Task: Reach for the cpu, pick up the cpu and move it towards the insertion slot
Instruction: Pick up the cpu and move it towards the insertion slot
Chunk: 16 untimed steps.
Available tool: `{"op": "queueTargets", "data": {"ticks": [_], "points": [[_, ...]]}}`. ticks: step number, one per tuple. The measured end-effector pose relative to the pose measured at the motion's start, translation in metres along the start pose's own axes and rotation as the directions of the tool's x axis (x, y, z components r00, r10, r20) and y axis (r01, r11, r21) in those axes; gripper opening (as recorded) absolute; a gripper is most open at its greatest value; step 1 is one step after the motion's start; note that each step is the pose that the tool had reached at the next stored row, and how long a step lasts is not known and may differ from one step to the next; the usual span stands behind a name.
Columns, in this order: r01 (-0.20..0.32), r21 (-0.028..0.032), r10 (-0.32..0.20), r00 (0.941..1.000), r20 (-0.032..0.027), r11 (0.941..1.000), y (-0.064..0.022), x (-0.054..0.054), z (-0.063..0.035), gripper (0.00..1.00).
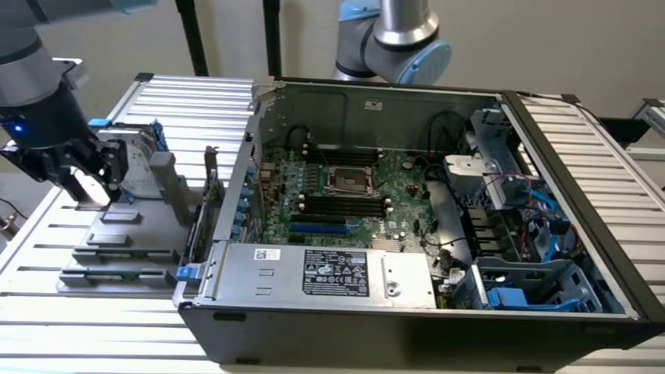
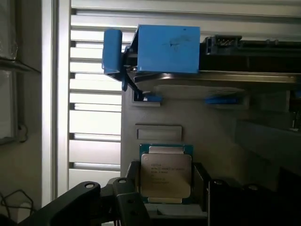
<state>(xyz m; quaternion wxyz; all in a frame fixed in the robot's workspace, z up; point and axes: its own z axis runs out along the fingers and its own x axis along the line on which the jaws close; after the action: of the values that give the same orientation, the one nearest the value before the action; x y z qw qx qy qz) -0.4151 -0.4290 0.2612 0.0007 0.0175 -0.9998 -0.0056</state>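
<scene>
cpu (image 2: 165, 172) sits at the grey fixture's (image 1: 124, 249) edge on the exterior view's left, straddled by the gripper (image 1: 89, 193); it has closed and pinches the cpu. i judge it light, stiff, fragile underneath, likely slippery: best held by 2 opposite edges.

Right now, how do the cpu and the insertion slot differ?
The cpu is at the grey fixture outside the computer case; the insertion slot lies inside it, on the motherboard. The cpu shows a solid pale metal face; the insertion slot is a metal frame round a dark centre. Both are square.
</scene>
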Motion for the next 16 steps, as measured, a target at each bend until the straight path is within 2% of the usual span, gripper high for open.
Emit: {"op": "queueTargets", "data": {"ticks": [7,11,16], "points": [[0.0,-0.002,0.0,1.0,-0.0012,1.0,-0.0001,-0.015,-0.0318,0.55],[0.0,-0.0036,0.0,1.0,-0.0038,1.0,-0.0005,-0.03,-0.0501,0.55],[0.001,-0.0088,-0.001,1.0,-0.0077,1.0,-0.001,-0.053,-0.0716,0.55]]}}
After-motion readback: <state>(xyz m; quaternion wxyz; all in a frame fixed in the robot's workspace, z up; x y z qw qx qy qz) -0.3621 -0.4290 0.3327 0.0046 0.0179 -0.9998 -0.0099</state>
